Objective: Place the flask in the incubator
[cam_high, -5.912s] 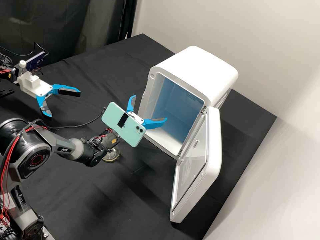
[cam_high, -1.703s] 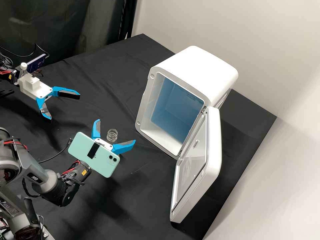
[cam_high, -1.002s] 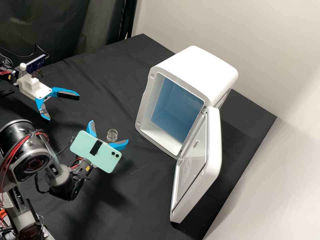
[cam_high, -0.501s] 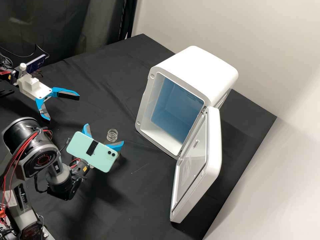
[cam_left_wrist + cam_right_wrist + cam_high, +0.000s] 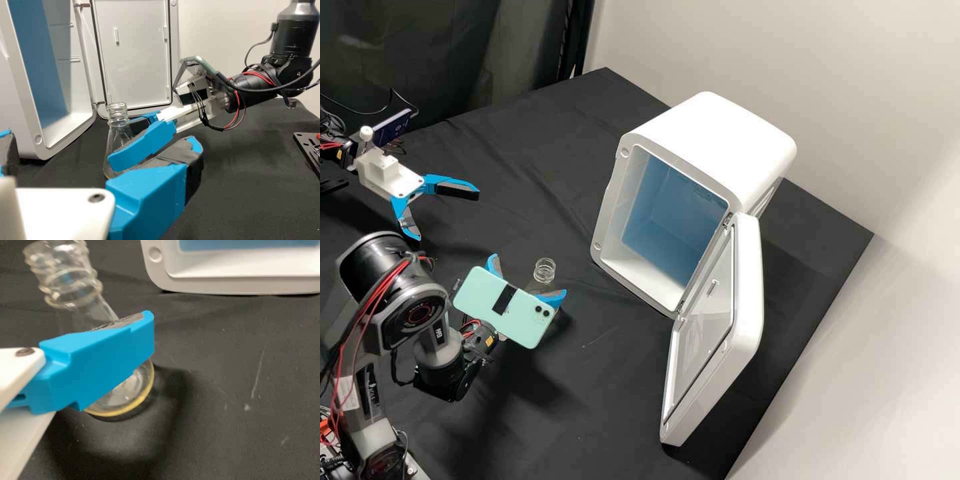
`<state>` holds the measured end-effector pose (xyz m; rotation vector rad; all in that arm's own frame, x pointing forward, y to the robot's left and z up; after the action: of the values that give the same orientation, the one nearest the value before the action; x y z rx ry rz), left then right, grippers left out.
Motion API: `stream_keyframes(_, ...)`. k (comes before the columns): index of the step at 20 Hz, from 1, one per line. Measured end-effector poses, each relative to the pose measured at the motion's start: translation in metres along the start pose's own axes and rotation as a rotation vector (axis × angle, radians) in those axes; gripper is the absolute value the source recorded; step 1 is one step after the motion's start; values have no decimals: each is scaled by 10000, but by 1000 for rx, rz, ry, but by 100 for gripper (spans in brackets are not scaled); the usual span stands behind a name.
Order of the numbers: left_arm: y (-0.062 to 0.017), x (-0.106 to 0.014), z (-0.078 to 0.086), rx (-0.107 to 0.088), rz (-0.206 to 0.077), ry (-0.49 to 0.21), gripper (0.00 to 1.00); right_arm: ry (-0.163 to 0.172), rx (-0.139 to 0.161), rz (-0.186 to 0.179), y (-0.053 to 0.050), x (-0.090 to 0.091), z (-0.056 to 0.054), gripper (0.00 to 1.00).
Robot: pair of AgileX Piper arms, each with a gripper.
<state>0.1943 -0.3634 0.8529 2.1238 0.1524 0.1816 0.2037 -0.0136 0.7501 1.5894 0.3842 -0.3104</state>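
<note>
Clear conical flask (image 5: 545, 269), threaded open neck, standing upright

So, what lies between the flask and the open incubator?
Nothing: the stretch is bare black bench, as the high view and the right wrist view show, from flask to incubator.

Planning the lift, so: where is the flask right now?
In the high view the flask stands on the black bench inside the open right gripper, just left of the open incubator.
</note>
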Motion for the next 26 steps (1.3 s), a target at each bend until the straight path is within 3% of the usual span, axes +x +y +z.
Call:
stream_keyframes(3, 0, -1, -2, 0, 0, 0, 100, -24, 8, 0, 20, 63, 73, 100)
stream_keyframes(10, 0, -1, -2, 0, 0, 0, 100, -76, 36, 49, 128, 151, 218, 100)
stream_keyframes(17, 0, -1, -2, 0, 0, 0, 100, -90, 40, 49, 124, 161, 248, 100)
stream_keyframes(19, 0, -1, -2, 0, 0, 0, 100, -85, 16, 54, 141, 176, 244, 100)
stream_keyframes(23, 0, -1, -2, 0, 0, 0, 100, -64, -66, 62, 162, 257, 187, 100)
stream_keyframes(26, 0, -1, -2, 0, 0, 0, 100, -51, -101, 50, 126, 312, 147, 100)
